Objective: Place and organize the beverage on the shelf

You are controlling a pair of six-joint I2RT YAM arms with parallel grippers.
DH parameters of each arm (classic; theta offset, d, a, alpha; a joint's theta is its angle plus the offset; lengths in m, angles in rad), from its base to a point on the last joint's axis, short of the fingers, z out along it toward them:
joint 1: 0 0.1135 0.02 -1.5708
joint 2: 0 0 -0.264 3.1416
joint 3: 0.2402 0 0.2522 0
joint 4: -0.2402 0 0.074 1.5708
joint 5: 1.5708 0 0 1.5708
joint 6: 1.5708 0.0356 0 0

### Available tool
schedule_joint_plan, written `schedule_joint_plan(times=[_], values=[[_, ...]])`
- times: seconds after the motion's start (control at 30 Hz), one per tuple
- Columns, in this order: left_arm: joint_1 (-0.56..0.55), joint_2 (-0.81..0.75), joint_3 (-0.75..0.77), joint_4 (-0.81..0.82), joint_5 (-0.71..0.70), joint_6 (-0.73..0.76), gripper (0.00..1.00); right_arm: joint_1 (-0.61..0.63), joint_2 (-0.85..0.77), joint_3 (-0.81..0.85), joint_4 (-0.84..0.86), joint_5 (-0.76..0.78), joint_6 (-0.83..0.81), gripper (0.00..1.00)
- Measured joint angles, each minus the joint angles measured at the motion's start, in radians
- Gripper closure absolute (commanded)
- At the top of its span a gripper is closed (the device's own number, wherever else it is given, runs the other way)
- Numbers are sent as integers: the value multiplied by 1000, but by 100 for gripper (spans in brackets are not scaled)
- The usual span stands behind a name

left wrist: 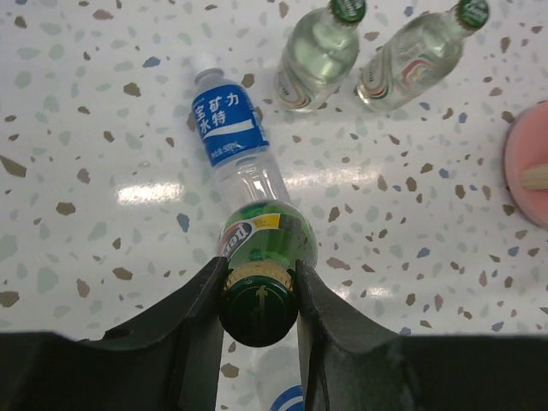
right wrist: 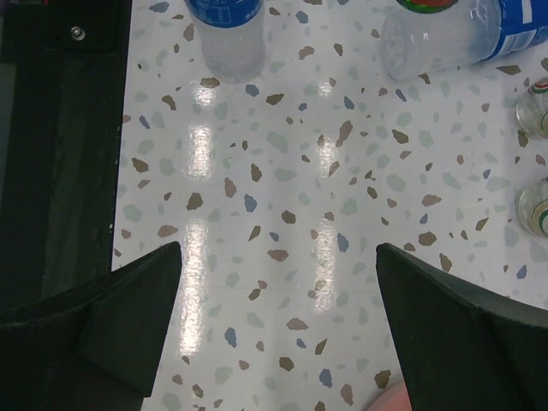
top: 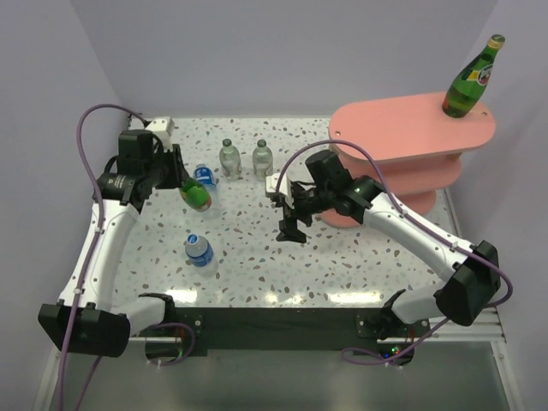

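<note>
My left gripper (top: 181, 184) is shut on the neck of a dark green glass bottle (top: 197, 195), held above the table; in the left wrist view my fingers (left wrist: 193, 321) clamp its gold-ringed cap (left wrist: 259, 304). A blue-label bottle (left wrist: 233, 137) lies beneath it (top: 204, 175). Another blue-label bottle (top: 199, 250) stands nearer the front. Two clear green-capped bottles (top: 229, 158) (top: 263, 158) stand at the back. The second dark green bottle (top: 472, 79) stands on the top board of the pink shelf (top: 402, 128). My right gripper (top: 289, 224) is open and empty over bare table left of the shelf.
The table's dark front edge (right wrist: 51, 171) shows at the left of the right wrist view. Walls close in at the back and both sides.
</note>
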Motion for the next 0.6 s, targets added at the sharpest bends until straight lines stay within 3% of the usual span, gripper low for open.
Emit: schedule_joint_plan(times=[0.3,0.6], values=[[-71,0,77,10,121,-34,100,56,110,94,161,62,147,1],[-130,1,93,48,220,-132,100,142,202,155,339,245,314,1]])
